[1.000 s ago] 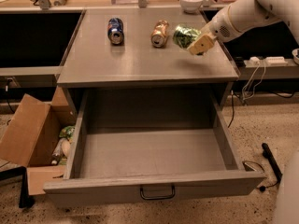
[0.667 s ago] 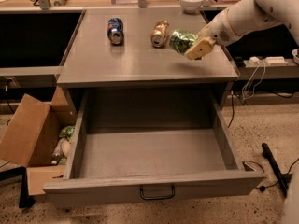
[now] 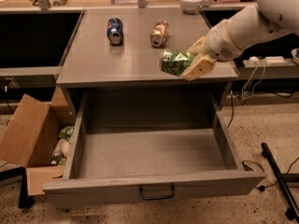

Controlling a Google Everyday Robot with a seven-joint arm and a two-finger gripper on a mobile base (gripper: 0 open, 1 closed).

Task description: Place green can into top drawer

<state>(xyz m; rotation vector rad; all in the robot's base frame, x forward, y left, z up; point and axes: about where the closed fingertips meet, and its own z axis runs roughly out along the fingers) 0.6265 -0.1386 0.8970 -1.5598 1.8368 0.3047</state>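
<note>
The green can [image 3: 175, 62] lies on its side in my gripper [image 3: 192, 61], which is shut on it. The arm reaches in from the upper right and holds the can just above the front edge of the grey cabinet top [image 3: 93, 62]. The top drawer [image 3: 154, 190] is pulled wide open below, with a flat front panel and a small dark wire handle [image 3: 157, 193]. Its inside holds nothing.
A blue can [image 3: 114, 30] and a copper-orange can [image 3: 159, 32] lie on the cabinet top further back. A white bowl [image 3: 191, 2] stands behind. An open cardboard box [image 3: 29, 139] with rubbish sits left of the drawer. Cables and a dark bar [image 3: 279, 181] lie on the floor at right.
My gripper has carried the green can toward the front and left, from the back right of the cabinet top to its front edge above the open drawer.
</note>
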